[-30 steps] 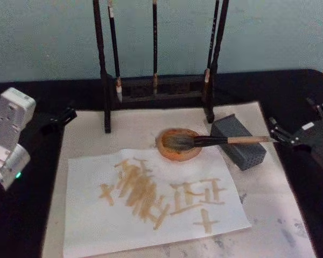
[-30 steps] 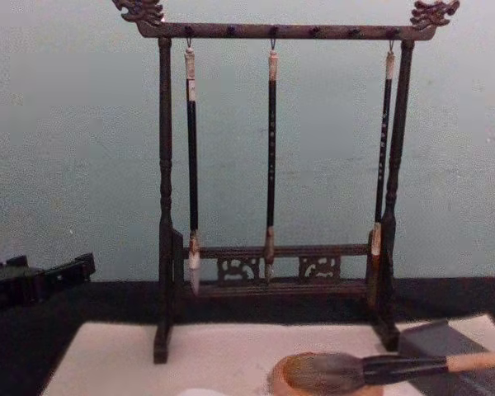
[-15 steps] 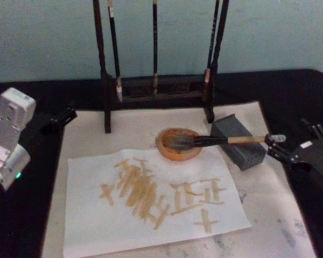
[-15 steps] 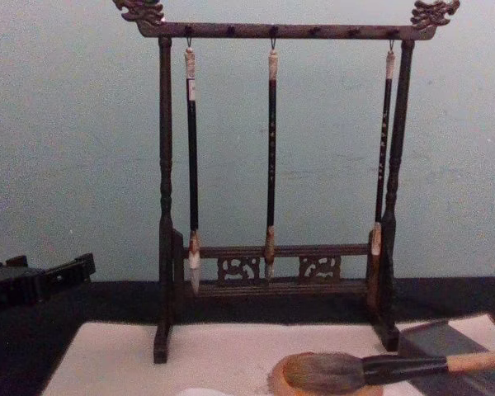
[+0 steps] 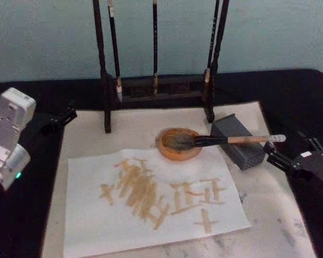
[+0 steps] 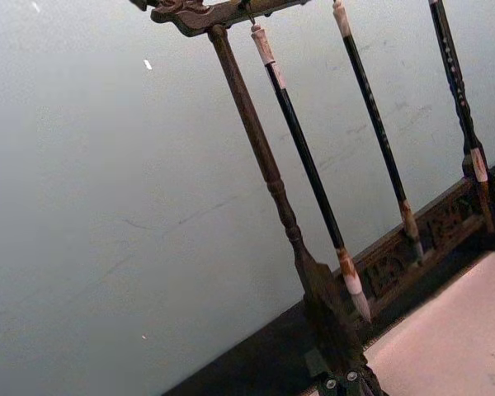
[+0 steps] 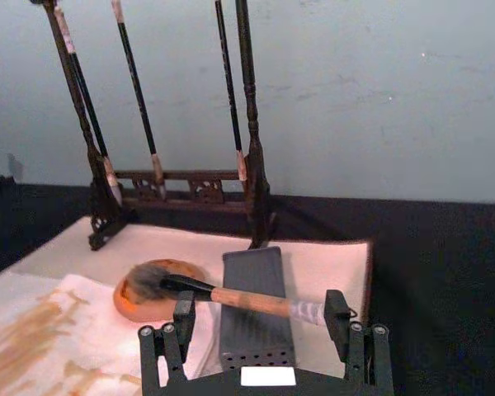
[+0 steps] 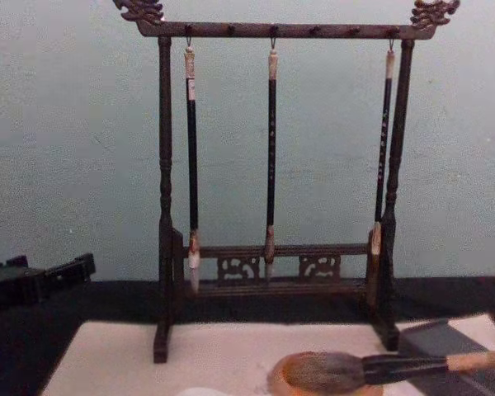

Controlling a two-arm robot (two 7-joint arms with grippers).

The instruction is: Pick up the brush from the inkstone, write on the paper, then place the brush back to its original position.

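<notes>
right gripper [image 5: 290, 152] has dropped back, spread open; the brush [image 5: 226, 141] looks light, stiff-handled, best pinched mid-handle. left gripper [image 5: 56, 121] parked.

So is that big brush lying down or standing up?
Lying down: the brush rests bristles in the inkstone, handle across the grey block; the open right gripper is near its end.

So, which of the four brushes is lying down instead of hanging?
The large tan-handled brush: its head rests in the inkstone, handle over the grey block. The three slim brushes hang from the rack.
</notes>
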